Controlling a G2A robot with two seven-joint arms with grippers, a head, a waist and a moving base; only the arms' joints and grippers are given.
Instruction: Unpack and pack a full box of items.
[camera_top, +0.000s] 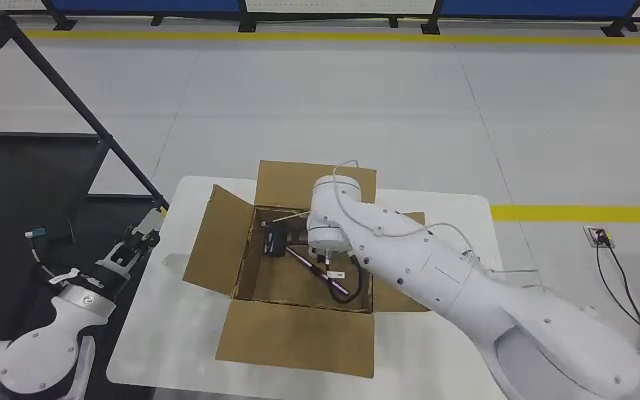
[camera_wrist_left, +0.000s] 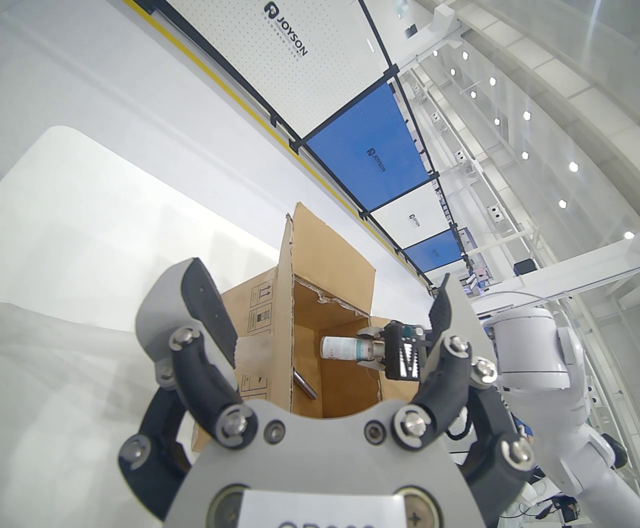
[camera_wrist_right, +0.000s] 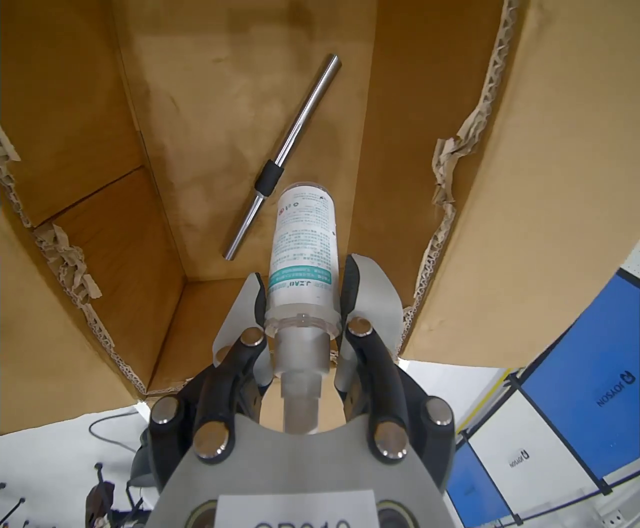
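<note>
The box (camera_wrist_right: 550, 150) is matt corrugated cardboard, the rod (camera_wrist_right: 295, 135) polished metal, the bottle (camera_wrist_right: 302, 250) glossy plastic.

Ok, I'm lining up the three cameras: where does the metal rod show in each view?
Top view: metal rod lies slantwise on the floor of the cardboard box.
Left wrist view: metal rod on that floor, just inside the upright flap.
Right wrist view: metal rod on the floor beyond the bottle held by the right pincer.
Shared landmark: the cardboard box.

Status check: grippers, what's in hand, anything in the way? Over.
Left gripper open, empty, outside the box. Right gripper shut on the bottle, inside the box. Metal rod lying on the box floor beside the bottle, apart from it.
</note>
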